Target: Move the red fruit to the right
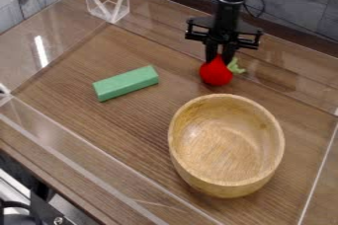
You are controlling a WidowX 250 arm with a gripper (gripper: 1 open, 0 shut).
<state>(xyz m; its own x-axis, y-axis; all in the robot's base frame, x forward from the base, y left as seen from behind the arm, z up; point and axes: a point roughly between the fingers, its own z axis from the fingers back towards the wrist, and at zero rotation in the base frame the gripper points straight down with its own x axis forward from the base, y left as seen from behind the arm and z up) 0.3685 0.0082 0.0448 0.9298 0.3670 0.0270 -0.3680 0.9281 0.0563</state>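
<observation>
Behind the pincer (220, 59), red fruit (215, 72) top hidden.

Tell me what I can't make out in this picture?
- Whether the fruit touches the table or hangs just above it: one view only, too small to tell.
- The gripper fingertips: hidden where they meet the fruit's top.
- The arm above the gripper: cut off by the top edge.
- The bowl's far outer wall: hidden by its own rim.
</observation>
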